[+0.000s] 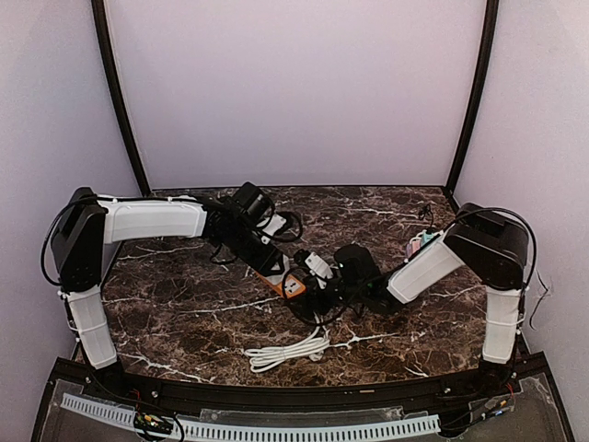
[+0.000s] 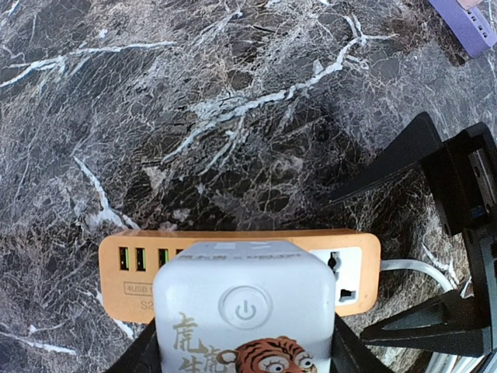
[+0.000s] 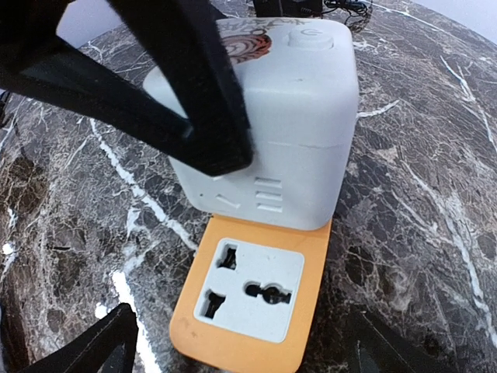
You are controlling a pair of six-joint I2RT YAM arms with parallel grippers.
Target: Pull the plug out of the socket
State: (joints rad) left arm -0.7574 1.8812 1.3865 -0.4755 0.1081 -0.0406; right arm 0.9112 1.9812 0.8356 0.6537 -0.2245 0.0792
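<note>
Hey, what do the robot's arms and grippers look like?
The left arm and right arm have white link covers and bulky black joints, with thin black cables looping alongside. The left gripper and right gripper have angular matte black fingers.

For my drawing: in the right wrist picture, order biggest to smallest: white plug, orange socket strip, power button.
1. white plug, nearest camera
2. orange socket strip, partly hidden
3. power button
</note>
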